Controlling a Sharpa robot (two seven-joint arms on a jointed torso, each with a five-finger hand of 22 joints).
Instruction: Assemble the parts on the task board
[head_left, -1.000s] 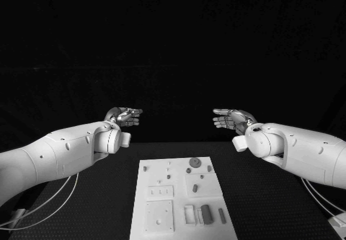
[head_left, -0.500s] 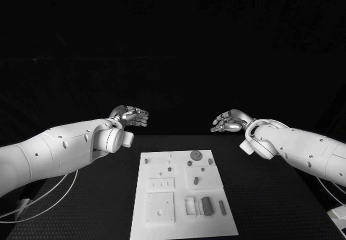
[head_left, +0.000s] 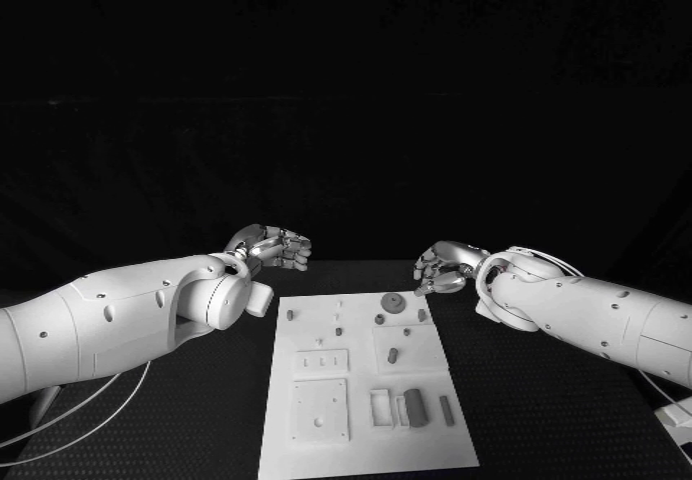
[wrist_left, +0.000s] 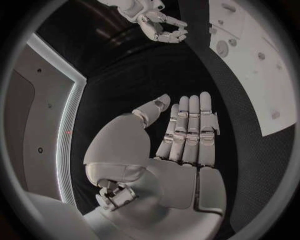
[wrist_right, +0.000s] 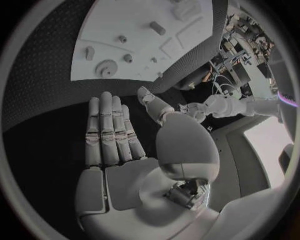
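Observation:
The white task board (head_left: 317, 345) lies in the middle of the black table. Small grey parts lie on it: a gear (head_left: 391, 301) near its far edge, a dark block (head_left: 414, 408) and a thin peg (head_left: 446, 409) near its front. My left hand (head_left: 274, 247) hovers just beyond the board's far left corner. My right hand (head_left: 444, 268) hovers off the far right corner, close to the gear. In the left wrist view the left hand (wrist_left: 184, 135) has partly curled fingers and holds nothing. The right hand (wrist_right: 115, 135) is likewise partly curled and empty, with the board (wrist_right: 144, 30) and gear (wrist_right: 106, 67) beyond it.
White recessed plates (head_left: 320, 410) sit on the board's front left. Cables (head_left: 72, 420) hang under the left arm. A white box (head_left: 678, 420) sits at the table's right edge. Black table (head_left: 548, 400) flanks the board on both sides.
Both hands have come inward toward the board's far corners, the right one also down. The view itself has also shifted slightly. Nothing was picked up.

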